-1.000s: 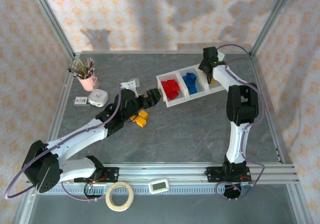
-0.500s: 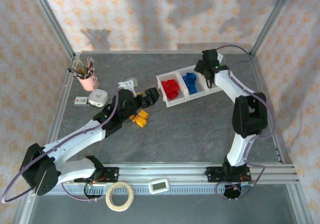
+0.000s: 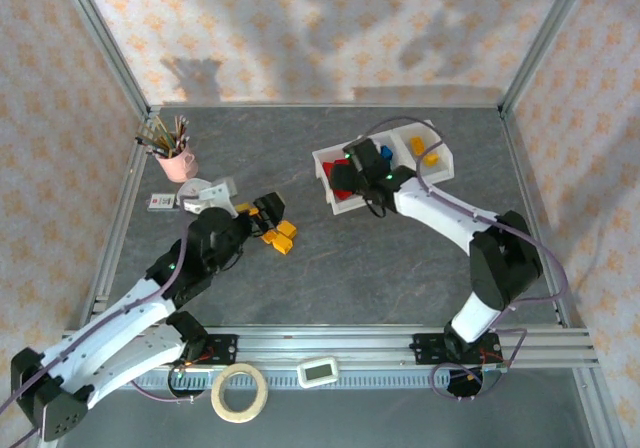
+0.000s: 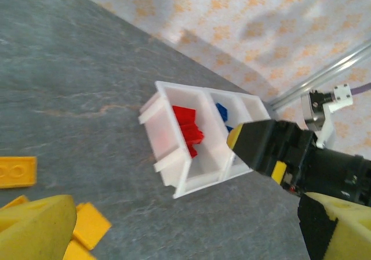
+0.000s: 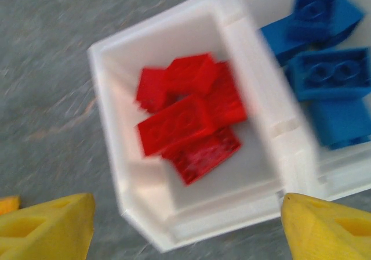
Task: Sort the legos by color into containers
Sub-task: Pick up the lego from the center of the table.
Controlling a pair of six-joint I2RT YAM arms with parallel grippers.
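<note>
The loose yellow bricks (image 3: pixel 282 238) look like the job remaining: a small cluster on the table (image 3: pixel 350 268), just in front of my left claw (image 3: pixel 265 211), w/ one flat yellow plate (image 4: pixel 14 172) lying a bit apart from the rest. I judge them light, stiff, hard plastic, smooth on the sides, so prob. a bit slippery btwn my pads, but not fragile. Best hold, I reckon, is a pinch across two opposite flat side walls, not on the studded top. The thin plates lie low, so my tips would have to go nearly to the table surface. Several lie touching, so lifting one may drag its neighbour. My left claw is spread wide, nothing btwn its fingers (image 4: pixel 35 228). My right claw (image 5: pixel 188 231) is likewise apart and empty, hanging over the red end of the bins (image 4: pixel 162 150). These are three joined white compartments toward the back right of the table. The red bricks (image 5: pixel 188 121) are in the end one nearest my left arm, the blue bricks (image 5: pixel 324 80) are in the middle, and the yellow-orange pcs (image 3: pixel 428 151) are in the far one. Further out are a pink cup (image 3: pixel 180 163) of pencils at back left, and a tape roll (image 3: pixel 238 390) and a small white gadget (image 3: pixel 320 371) by the near rail. Writing: none legible, and no brand or label I can read on bricks, bins or gadget.
</note>
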